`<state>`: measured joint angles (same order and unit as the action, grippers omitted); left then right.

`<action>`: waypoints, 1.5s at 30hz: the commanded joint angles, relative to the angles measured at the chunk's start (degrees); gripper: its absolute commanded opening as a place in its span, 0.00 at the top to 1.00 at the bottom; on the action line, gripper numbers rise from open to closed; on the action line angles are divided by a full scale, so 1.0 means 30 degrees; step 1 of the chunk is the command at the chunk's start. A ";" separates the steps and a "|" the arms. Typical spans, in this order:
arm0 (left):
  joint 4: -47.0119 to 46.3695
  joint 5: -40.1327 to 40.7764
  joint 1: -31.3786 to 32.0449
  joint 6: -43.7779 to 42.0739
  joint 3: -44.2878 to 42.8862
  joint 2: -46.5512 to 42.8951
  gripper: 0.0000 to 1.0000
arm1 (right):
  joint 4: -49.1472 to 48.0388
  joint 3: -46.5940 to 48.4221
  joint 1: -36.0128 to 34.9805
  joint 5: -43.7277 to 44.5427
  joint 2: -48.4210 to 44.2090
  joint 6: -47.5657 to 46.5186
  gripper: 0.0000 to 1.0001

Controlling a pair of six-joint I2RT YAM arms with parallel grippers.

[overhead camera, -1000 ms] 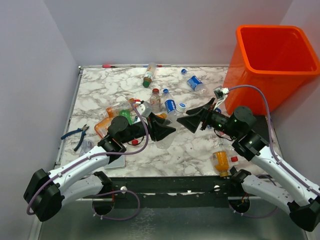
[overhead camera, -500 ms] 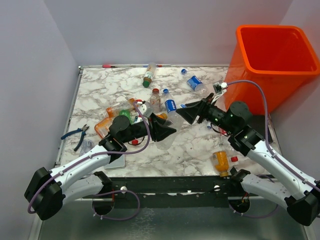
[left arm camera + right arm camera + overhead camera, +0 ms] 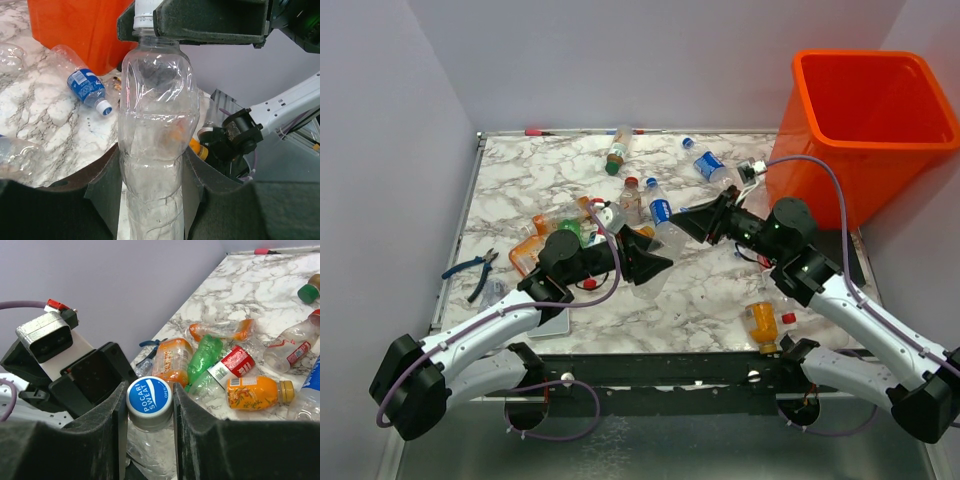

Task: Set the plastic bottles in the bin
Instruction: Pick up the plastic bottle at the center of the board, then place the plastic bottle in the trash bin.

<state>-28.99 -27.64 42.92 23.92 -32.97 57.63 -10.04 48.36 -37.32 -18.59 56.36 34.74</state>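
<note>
A clear plastic bottle (image 3: 665,240) with a blue-and-white cap (image 3: 149,396) hangs above the table, spanning both grippers. My left gripper (image 3: 645,262) has its fingers against both sides of the bottle's body (image 3: 155,100). My right gripper (image 3: 688,222) is shut on the cap, with a pad pressed to each side of it. The orange bin (image 3: 820,170) stands at the far right, well apart from both grippers. Several more bottles lie on the marble table: an orange one (image 3: 760,325), a blue-labelled one (image 3: 710,167), and a cluster (image 3: 570,225) behind the left arm.
Blue-handled pliers (image 3: 470,268) lie at the table's left edge. A flat grey-white pad (image 3: 555,322) sits under the left arm. A brown-labelled bottle (image 3: 618,152) lies near the back wall. Purple walls close in the left, back and right sides.
My right gripper has moved left to the bottle's cap and closed on it from wide open. The left gripper has stayed in place with the bottle between its fingers.
</note>
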 commanded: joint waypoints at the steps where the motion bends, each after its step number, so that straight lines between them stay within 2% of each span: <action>1: -0.0415 0.0496 0.0010 -0.0389 0.0102 -0.0226 0.28 | 0.0233 0.0521 -0.0208 -0.0410 -0.0306 0.0168 1.00; 4: -0.0414 0.0789 -0.0006 -0.0472 0.0230 -0.0481 0.03 | 0.1010 0.0797 -0.0214 0.0046 -0.0756 -0.0273 1.00; 5: -0.0414 0.0960 0.0032 -0.0467 0.0278 -0.0582 0.01 | 0.1422 0.0973 -0.0216 0.0268 -0.0902 -0.0462 1.00; 11: -0.0414 0.3033 0.0031 -0.0683 0.0733 -0.1695 0.01 | 0.5612 0.4006 -0.0211 0.2782 -0.1900 -0.3393 1.00; 16: -0.0414 0.5495 0.0052 -0.1045 0.1264 -0.2839 0.01 | 1.0343 0.9969 -0.0204 0.5588 -0.1338 -0.7807 1.00; 20: -0.0414 0.7100 0.0054 -0.1382 0.1564 -0.3412 0.01 | 1.1813 1.4460 -0.0216 0.8855 -0.0234 -1.0587 1.00; 23: -0.0414 0.7796 0.0077 -0.1603 0.1752 -0.3661 0.01 | 1.1083 1.6528 -0.0215 1.1828 0.0523 -1.2443 1.00; 26: -0.0414 0.8132 0.0052 -0.1625 0.1820 -0.3681 0.01 | 0.8665 1.7260 -0.0212 1.5760 0.1135 -1.4094 1.00; 28: -0.0414 0.8236 0.0066 -0.1646 0.1821 -0.3659 0.01 | 0.5416 1.6533 -0.0197 1.8969 0.1180 -1.5783 1.00; 30: -0.0330 0.8331 0.0099 -0.1693 0.1820 -0.3695 0.01 | 0.0482 1.5041 -0.0201 2.1107 0.1002 -1.8162 1.00; 32: -0.0179 0.8595 0.0155 -0.1809 0.1828 -0.3803 0.01 | -0.3239 1.4157 -0.0213 2.1859 0.1006 -2.0141 1.00; 37: 0.0718 1.0230 0.0475 -0.2162 0.1606 -0.4067 0.01 | -0.7907 1.5053 -0.0165 2.2852 0.2698 -2.4460 1.00; 40: 0.0965 1.0649 0.0596 -0.2205 0.1517 -0.4142 0.01 | -0.7884 1.6037 0.0707 2.2868 0.3923 -2.4788 1.00; 45: 0.1313 1.0765 0.0623 -0.2193 0.1312 -0.4237 0.01 | -0.2225 1.7689 0.5033 2.1472 0.5400 -1.8387 1.00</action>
<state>-26.68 2.20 44.38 18.09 -28.34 45.87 -24.45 97.80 -30.37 46.46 70.61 -31.46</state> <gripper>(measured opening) 0.990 0.344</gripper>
